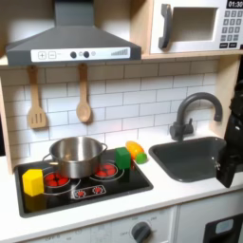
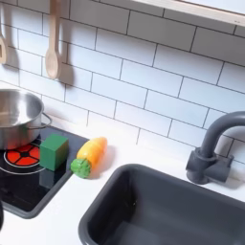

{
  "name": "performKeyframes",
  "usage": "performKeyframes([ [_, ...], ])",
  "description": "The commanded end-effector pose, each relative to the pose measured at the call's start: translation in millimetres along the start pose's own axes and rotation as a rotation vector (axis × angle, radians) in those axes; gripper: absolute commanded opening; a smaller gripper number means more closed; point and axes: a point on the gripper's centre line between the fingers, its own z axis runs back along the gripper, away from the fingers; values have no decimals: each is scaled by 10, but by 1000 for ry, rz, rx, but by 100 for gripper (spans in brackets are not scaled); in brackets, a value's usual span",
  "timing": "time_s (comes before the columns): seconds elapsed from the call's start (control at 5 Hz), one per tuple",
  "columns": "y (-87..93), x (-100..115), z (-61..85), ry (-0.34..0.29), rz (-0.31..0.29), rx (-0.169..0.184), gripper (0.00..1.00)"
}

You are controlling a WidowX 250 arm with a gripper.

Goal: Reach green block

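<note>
The green block [image 2: 55,151] is sitting on the right edge of the black stovetop [image 1: 81,190], just beside the steel pot [image 1: 74,155] and touching or nearly touching the yellow-orange rounded piece [image 2: 89,156] on its right in the second exterior view. In the first exterior view the block is showing in full, standing clear to the right of the pot.

The arm is hanging dark at the first exterior view's right edge, over the sink [image 1: 193,158], well apart from the block. The pincer [image 1: 228,171] is too dark and cropped; I cannot tell if its jaws are apart or together.

Risks, as a judgement: the block is wedged between pot and rounded piece, so a sloppy approach could be knocking the pot or shoving the rounded piece off the tabletop [image 1: 190,195] edge. The faucet [image 1: 188,116] is standing behind the sink, so a low sweep could be clipping it.

View differences: the first exterior view is giving the yellow cube [image 1: 33,180] at the stove's left, the hood, microwave and arm. The second exterior view is giving the block's faces and a green tip on the rounded piece.
</note>
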Motion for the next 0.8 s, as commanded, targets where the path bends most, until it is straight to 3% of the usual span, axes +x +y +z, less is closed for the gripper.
performKeyframes([
  [0.0,0,0,0,0,0,0,100],
  [0.6,26,313,-113,-1,-30,23,100],
])
